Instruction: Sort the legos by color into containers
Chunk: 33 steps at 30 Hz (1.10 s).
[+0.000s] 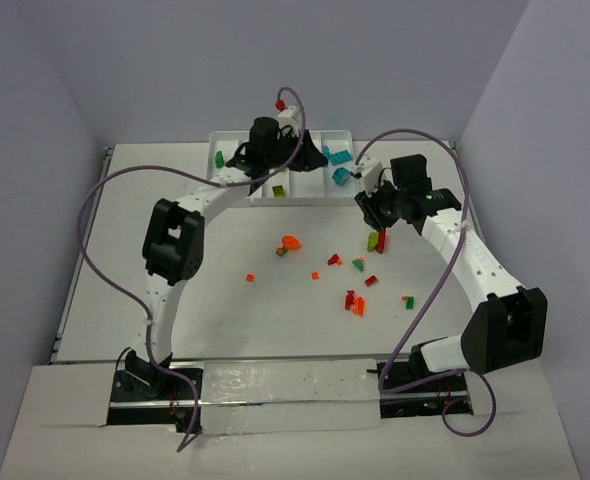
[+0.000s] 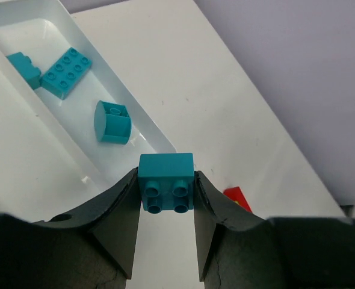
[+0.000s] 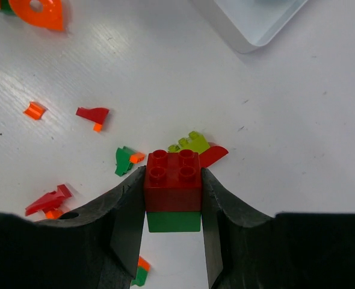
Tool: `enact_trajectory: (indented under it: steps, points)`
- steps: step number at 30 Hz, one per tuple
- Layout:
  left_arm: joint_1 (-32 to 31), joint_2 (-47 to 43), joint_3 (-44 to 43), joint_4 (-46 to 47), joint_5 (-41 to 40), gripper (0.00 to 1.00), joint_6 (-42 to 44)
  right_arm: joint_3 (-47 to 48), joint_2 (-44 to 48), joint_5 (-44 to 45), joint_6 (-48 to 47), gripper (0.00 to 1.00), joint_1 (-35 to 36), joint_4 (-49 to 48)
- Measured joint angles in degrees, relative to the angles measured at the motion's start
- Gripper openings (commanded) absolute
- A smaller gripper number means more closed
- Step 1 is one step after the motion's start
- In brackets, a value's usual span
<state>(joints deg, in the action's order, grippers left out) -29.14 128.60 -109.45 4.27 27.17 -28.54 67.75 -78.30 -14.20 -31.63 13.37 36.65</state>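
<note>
— Left side?
— My left gripper (image 2: 165, 176) clamps a teal brick (image 2: 165, 164) at the tray (image 2: 124, 89) corner, beside the compartment holding three teal pieces (image 2: 66, 72).
— Right?
— My right gripper (image 3: 172, 173) pinches a red-on-green stack (image 3: 172, 195) above the table (image 3: 286, 120), apart from the tray.

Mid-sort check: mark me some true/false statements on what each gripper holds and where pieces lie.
1. The left gripper holds a teal brick. True.
2. The right gripper is empty. False: it is shut on a red-on-green stack.
3. The tray compartment in the left wrist view holds three teal pieces. True.
4. The big orange piece lies inside the tray. False: it lies on the table.
</note>
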Motion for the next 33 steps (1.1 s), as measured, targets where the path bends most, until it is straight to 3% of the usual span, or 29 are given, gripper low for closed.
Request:
enact_trajectory:
  steps: [7, 17, 22, 27, 33]
  points:
    - [-5.21, 11.09, -8.23, 1.67, -8.14, 0.15, 6.76, 0.06, 0.37, -4.20, 9.25, 0.00, -3.34, -1.68]
    - [-5.55, 18.95, -15.70, 3.08, -13.62, 0.30, 11.23, 0.07, 3.09, -9.69, 18.14, 0.00, -4.04, -3.31]
    - [-6.25, 20.78, -17.16, 3.57, -14.84, 0.47, 12.55, 0.07, 4.43, -10.64, 20.12, 0.00, -4.04, -4.20]
    - [-6.97, 21.32, -17.18, 3.68, -15.62, 0.75, 13.05, 0.07, 4.57, -10.94, 22.23, 0.00, -4.04, -5.33]
    - [-7.15, 21.33, -18.36, 3.59, -16.97, 0.89, 13.97, 0.07, 4.57, -11.80, 26.95, 0.00, -4.04, -8.16]
